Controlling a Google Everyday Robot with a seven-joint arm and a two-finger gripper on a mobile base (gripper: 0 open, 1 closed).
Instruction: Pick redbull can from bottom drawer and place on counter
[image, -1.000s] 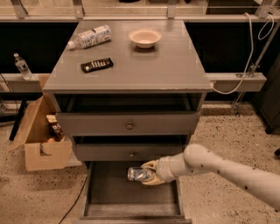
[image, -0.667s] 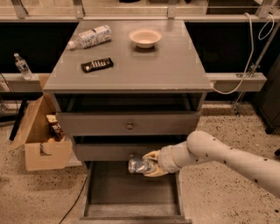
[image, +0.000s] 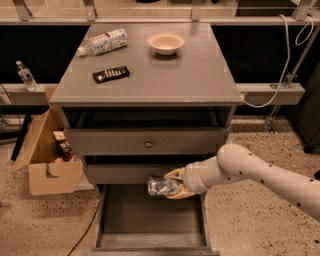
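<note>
Checked against the views from a second back: found the redbull can raised from low in the bottom drawer to the level of the drawer front above it, arm drawn up with it. Noted the gripper just over the drawer's back edge, jaws clamped on the can, one finger above and one below, can lying on its side. Judged the pick done and the lift under way; placing on the counter not yet begun.

Containers:
- Bottom drawer pulled fully out; saw nothing else on its visible grey floor.
- Bowl upright at the back of the counter, apparently holding nothing.
- Cardboard box on the floor left of the cabinet, flaps open, a few items inside, not identified.

Also logged on the counter: clear plastic bottle on its side, black bar packet lying flat.
</note>
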